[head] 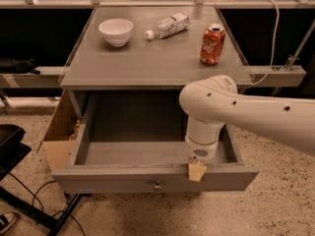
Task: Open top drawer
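The top drawer (147, 178) is a wide grey wooden drawer, pulled well out of the grey cabinet. Its plain grey inside (138, 151) is bare. A small round brass knob (157, 186) sits at the centre of the front panel. My white arm (236, 112) reaches in from the right and bends down over the drawer's right front. My gripper (197, 171) points down at the top edge of the front panel, right of the knob. Only one tan fingertip shows there.
On the cabinet top stand a white bowl (115, 31), a plastic bottle lying on its side (170, 25) and a red soda can (212, 44). A cardboard box (59, 136) stands left of the drawer. A black chair base (15, 181) and cables lie at the lower left.
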You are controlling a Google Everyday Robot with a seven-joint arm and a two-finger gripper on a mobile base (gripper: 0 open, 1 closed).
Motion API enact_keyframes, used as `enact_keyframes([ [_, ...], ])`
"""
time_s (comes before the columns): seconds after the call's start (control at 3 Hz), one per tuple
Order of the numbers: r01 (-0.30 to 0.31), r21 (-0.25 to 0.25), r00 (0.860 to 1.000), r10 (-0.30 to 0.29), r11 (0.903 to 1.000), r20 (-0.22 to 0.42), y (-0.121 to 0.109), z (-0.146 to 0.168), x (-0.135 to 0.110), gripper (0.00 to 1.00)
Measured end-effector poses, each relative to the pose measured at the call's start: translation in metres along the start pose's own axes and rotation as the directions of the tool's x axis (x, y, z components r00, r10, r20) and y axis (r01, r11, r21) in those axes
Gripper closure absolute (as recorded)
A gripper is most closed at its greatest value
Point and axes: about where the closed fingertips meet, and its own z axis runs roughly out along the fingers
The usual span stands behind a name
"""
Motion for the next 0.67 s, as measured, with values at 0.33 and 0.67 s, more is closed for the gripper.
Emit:
enact_keyframes([
  [0.33, -0.008, -0.011, 1.000, 0.008, 0.9999, -0.005, 0.0061, -0.0002, 0.0038, 1.00],
  [0.67, -0.008, -0.011, 1.000, 0.008, 0.9999, -0.005, 0.0062, -0.0001, 0.0011, 1.00],
])
